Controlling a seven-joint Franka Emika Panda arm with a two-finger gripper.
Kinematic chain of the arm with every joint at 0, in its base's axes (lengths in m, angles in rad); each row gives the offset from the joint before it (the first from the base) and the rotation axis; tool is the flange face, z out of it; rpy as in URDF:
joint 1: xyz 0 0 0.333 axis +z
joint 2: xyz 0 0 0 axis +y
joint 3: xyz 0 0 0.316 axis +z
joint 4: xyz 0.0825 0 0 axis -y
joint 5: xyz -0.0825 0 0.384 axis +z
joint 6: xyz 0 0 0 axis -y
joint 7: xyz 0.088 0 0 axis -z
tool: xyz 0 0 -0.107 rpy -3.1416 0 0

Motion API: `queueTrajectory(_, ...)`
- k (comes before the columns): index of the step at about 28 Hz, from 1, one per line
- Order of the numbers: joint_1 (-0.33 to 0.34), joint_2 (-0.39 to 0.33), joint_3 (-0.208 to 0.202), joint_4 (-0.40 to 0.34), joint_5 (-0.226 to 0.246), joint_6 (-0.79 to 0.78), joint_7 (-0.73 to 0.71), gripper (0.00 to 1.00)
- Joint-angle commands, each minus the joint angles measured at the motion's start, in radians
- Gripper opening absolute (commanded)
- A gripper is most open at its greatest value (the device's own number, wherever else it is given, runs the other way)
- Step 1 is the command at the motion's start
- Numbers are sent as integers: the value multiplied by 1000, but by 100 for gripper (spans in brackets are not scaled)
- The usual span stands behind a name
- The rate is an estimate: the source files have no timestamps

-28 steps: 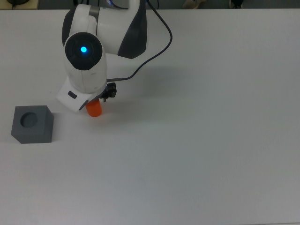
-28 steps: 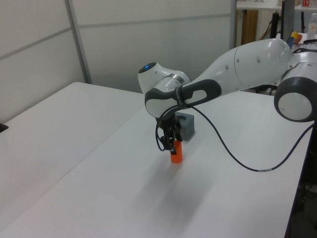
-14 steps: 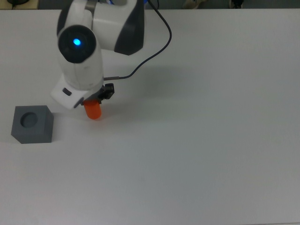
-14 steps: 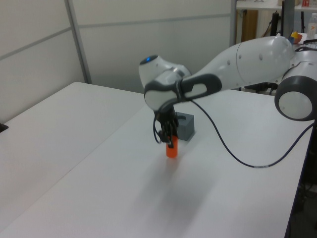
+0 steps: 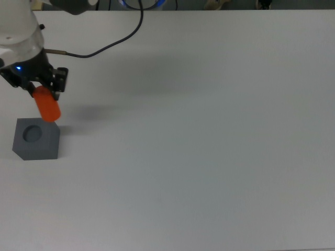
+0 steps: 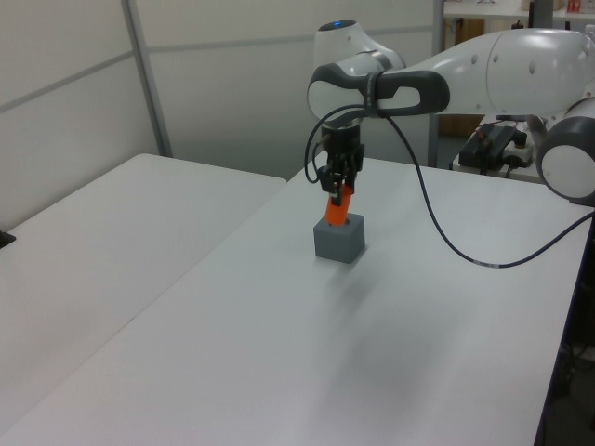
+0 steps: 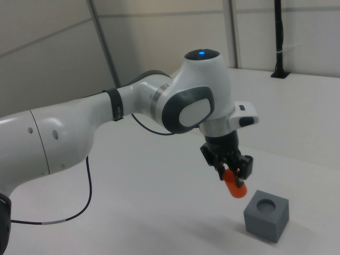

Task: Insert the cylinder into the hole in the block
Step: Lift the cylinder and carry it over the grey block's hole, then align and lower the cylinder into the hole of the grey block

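With the hand [image 7: 232,172] clenched on the cylinder [image 5: 47,106], carry phase: next align over the hole [image 5: 32,134], untilt, lower.

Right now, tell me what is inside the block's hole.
Nothing: the hole in the block shows only its dark grey floor. The cylinder hangs tilted in the gripper, off the table and not yet in the hole.
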Motion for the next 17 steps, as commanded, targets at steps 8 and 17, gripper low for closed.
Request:
queueTrajectory(8,-19,44,-42,-20,27,166,20,0)
queueTrajectory(17,-33,71,-37,-23,24,177,15,1)
